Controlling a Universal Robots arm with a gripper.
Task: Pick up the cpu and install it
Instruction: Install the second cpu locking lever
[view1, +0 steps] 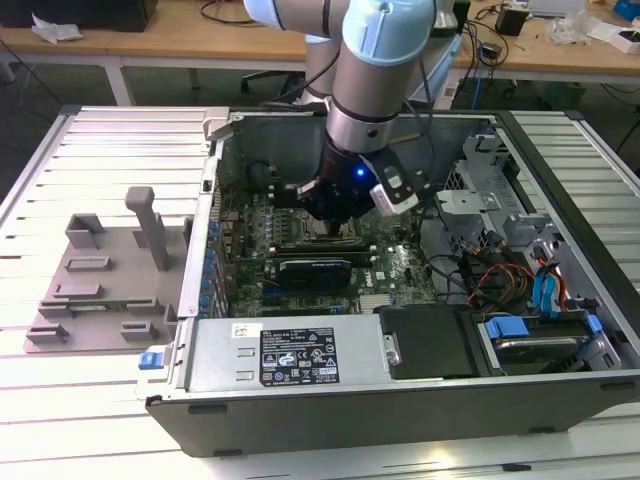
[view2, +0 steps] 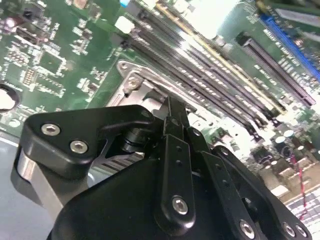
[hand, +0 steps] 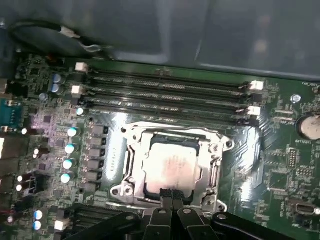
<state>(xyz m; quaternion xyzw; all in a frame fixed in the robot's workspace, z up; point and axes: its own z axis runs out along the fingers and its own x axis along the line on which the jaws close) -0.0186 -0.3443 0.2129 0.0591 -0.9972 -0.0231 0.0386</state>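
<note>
The arm (view1: 375, 60) is seen reaching down into an open computer case (view1: 400, 400) laid on its side on a slatted pale tabletop (view1: 90, 400). The tool (view1: 335, 212) is held low over the green motherboard (view1: 400, 270), just above the socket area, with a blue light lit on the wrist. In the first wrist view the cpu (hand: 172, 167) is seen lying flat inside the socket frame (hand: 131, 165), its silvery top bright with reflected light and the metal frame surrounding it on all sides. The tool (hand: 172, 196) is seen with its black fingertips drawn together, touching each other at the near edge of the cpu; nothing is gripped between them. In the second wrist view the tool (view2: 172, 112) is shown from behind, the linkage folded inward and the tips meeting over the metal of the socket; whether the tips actually touch the chip cannot be told. Rows of memory slots (hand: 165, 92) are noted just beyond the socket, and a round coin battery (hand: 309, 126) is set well off to one side of the board. On the tabletop, at the exterior view's left and apart from the case, a grey plastic tray (view1: 95, 285) with upright blocks is noted.
</note>
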